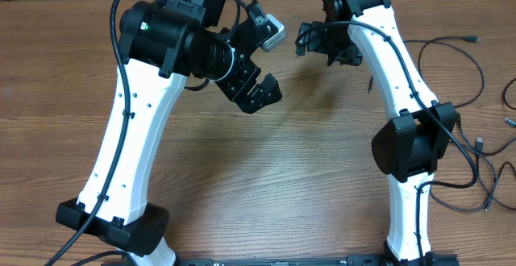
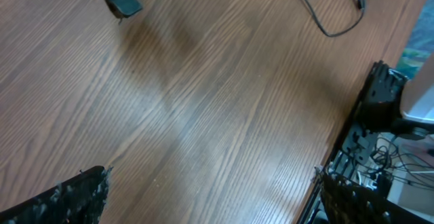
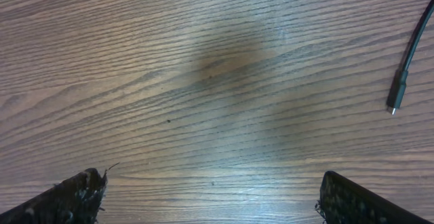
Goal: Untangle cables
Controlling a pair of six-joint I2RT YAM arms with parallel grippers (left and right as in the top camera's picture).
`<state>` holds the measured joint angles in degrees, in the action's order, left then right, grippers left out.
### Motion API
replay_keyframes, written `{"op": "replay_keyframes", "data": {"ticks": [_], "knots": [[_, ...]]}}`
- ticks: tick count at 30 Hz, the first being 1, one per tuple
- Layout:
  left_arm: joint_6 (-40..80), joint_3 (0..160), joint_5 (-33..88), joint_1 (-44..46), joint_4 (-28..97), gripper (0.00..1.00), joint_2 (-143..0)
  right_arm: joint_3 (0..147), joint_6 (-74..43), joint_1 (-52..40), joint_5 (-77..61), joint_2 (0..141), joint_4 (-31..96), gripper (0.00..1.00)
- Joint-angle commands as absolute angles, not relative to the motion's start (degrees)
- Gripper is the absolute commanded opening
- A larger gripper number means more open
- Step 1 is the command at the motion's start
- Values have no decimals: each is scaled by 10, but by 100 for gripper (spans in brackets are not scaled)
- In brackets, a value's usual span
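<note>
Left pincer (image 2: 210, 193) hanging wide apart, gripping nothing. Right pincer (image 3: 211, 195) likewise: fingers spread, empty, hovering over bare desk (image 1: 306, 161). Cables (image 1: 470, 39) lying far right, well apart from both pincers, some loops running beside right arm's elbow. One plug (image 3: 399, 91) showing at edge of right wrist view.

Risks:
- pincers sitting near each other, so swinging toward the cables is risking a clash
- thin cord lying flat, so fingers likely scraping desk or slipping off
- elbow possibly snagging loops and tightening the tangle
</note>
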<state>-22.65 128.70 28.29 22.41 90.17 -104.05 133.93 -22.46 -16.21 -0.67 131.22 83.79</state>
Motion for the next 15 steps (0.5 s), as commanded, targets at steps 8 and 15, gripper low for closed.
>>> {"op": "replay_keyframes", "data": {"ticks": [8,15], "knots": [[-223,1249,232,225,835,100,-941,1354,-224,-161,-6,1293,836,100],[-223,1072,192,225,747,100,-808,1354,-224,-161,-6,1293,836,100]]}}
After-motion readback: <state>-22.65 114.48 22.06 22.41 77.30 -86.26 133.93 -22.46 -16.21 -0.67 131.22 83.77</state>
